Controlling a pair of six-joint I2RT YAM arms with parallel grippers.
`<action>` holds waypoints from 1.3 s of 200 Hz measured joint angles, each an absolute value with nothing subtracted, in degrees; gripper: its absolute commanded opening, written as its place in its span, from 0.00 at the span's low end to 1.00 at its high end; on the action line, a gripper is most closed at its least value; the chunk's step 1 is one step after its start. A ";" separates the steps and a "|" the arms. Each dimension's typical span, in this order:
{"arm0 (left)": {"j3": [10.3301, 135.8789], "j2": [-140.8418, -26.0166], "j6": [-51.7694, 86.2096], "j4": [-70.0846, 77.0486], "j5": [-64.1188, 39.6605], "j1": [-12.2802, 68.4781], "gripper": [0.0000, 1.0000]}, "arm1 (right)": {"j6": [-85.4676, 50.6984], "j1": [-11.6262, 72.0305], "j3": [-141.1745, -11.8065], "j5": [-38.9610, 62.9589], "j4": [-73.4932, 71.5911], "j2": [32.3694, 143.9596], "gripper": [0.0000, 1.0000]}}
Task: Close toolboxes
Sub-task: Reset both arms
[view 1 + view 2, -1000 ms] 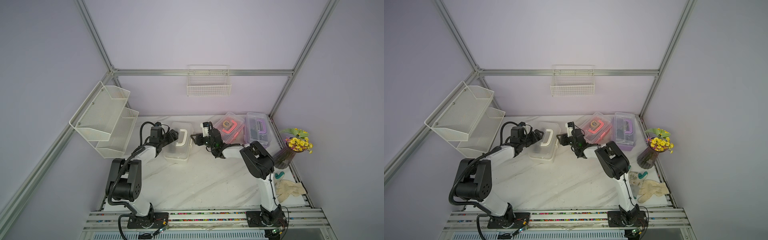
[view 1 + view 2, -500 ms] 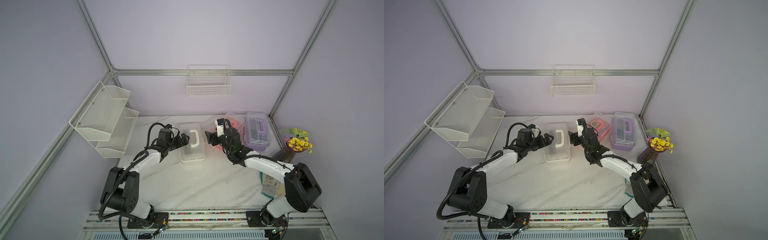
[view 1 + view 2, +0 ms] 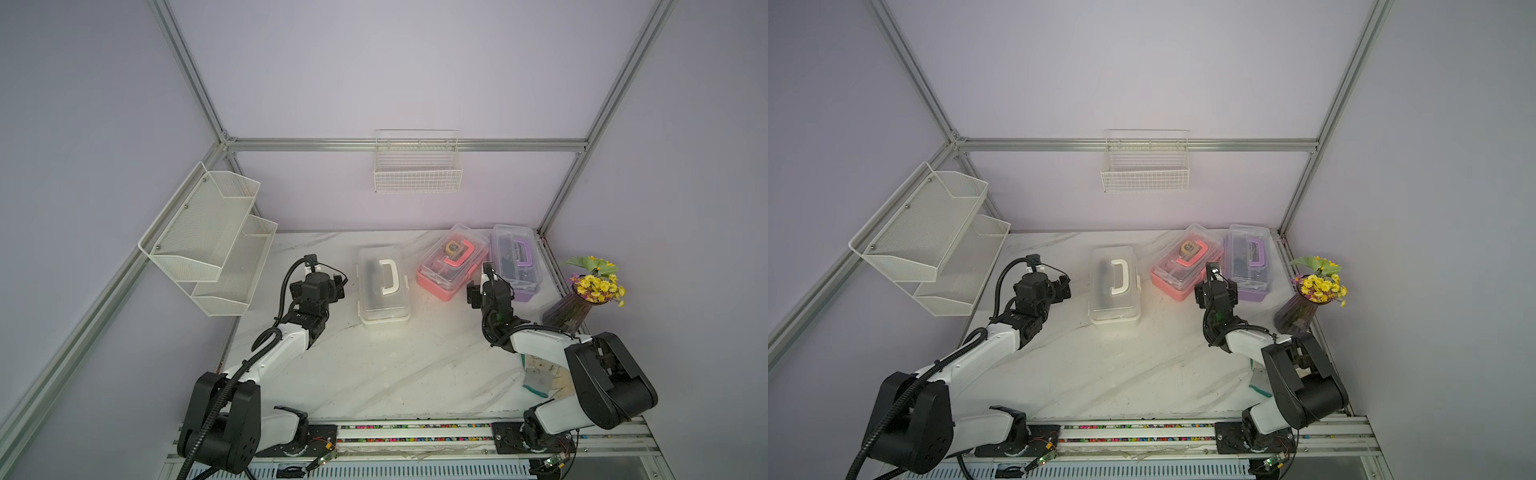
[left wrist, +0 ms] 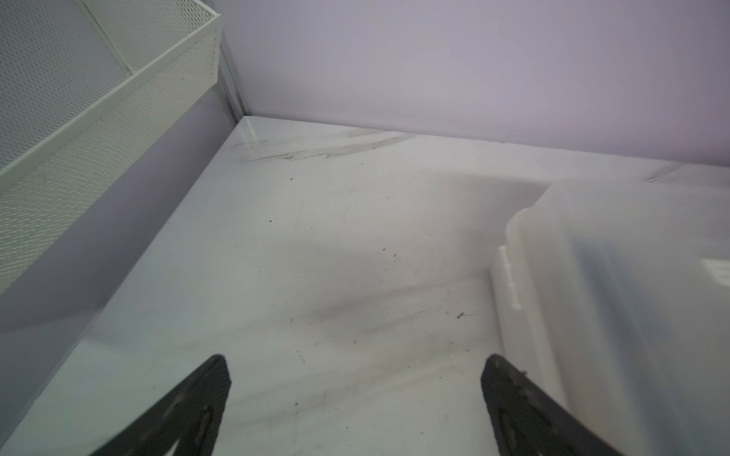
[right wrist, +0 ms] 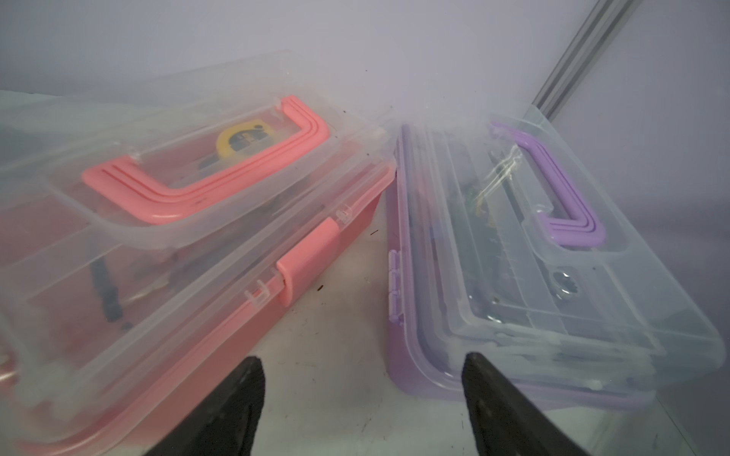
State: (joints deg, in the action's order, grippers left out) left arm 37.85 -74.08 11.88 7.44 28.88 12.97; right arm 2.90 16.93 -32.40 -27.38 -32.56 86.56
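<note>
Three toolboxes stand on the marble table, each with its clear lid lying down on its base. The white toolbox (image 3: 382, 291) (image 3: 1115, 291) is in the middle. The pink toolbox (image 3: 451, 264) (image 5: 177, 221) and the purple toolbox (image 3: 515, 262) (image 5: 533, 256) are at the back right. My left gripper (image 3: 337, 286) (image 4: 355, 371) is open just left of the white toolbox (image 4: 612, 296), holding nothing. My right gripper (image 3: 478, 286) (image 5: 363, 371) is open in front of the gap between the pink and purple boxes, with only bare table between its fingers.
A two-tier mesh shelf (image 3: 208, 241) (image 4: 98, 98) hangs on the left wall and a wire basket (image 3: 417, 174) on the back wall. A vase of yellow flowers (image 3: 582, 299) stands at the right edge. A crumpled cloth (image 3: 540, 374) lies under the right arm.
Both grippers have opened and drawn away from the white toolbox, which had slid to the right. The right gripper has swung right to face the pink and purple boxes.
</note>
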 measured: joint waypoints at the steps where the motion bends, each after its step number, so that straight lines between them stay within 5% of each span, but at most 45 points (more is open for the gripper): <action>1: 37.67 -74.13 11.79 7.62 29.02 12.91 1.00 | 2.85 16.69 -32.18 -27.11 -33.17 86.70 0.82; 58: 31.22 -79.70 5.13 21.34 33.15 10.74 1.00 | 4.21 12.91 -22.00 -20.67 -56.27 92.49 0.83; 123: 19.68 -86.87 0.97 48.77 23.68 3.70 1.00 | 4.08 8.23 -18.90 -14.70 -72.49 101.41 0.84; 159: 17.23 -90.00 0.75 54.04 19.25 2.63 1.00 | 1.87 5.63 -22.20 -11.57 -69.60 102.30 0.97; 260: 18.17 -90.06 0.30 54.81 16.71 2.26 1.00 | -1.26 2.24 -26.57 -7.62 -62.89 102.28 0.97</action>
State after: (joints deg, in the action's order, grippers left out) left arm 18.17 -90.06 0.30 54.81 16.71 2.26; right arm -1.26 2.24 -26.57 -7.62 -62.89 102.28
